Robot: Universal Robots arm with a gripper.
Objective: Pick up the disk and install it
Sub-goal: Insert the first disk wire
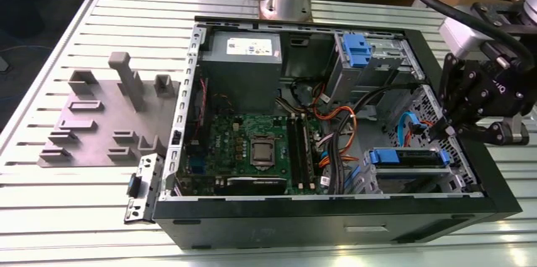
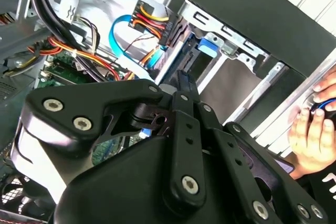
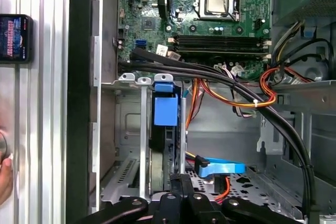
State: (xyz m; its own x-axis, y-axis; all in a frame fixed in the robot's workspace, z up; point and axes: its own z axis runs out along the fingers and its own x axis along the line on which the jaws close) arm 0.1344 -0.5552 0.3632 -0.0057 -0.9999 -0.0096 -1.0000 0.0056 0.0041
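**Install step: disk in its bay, jaws at its end**

We're at the far end of the open computer case [image 1: 336, 220] on the slatted desk [image 1: 50, 217], towards the exterior view's right. The gripper [image 1: 442, 130] hangs just over the case's side wall, above the lower drive bay [image 1: 394, 182].

The disk [image 1: 409, 157] lies in that bay, with its blue carrier frame showing bright across the top. In the first wrist view the disk [image 3: 165, 111] sits between the bay's metal rails, and the gripper [image 3: 181, 182] is lined up right behind its end. In the second wrist view the jaws are drawn together with nothing visible between them. There the gripper [image 2: 186, 82] points straight at the disk [image 2: 209, 44]. I can't tell whether it touches the disk.

My read is that the pick-up is done and this is the seating stage of the install. Any further push calls for a straight line along the rails, with no twist.

The black cable bundle [image 3: 210, 74] and the orange wires [image 3: 252, 95] run close beside the bay, so the margin there is tight. A person's hand [image 2: 310, 129] rests just outside the case wall.
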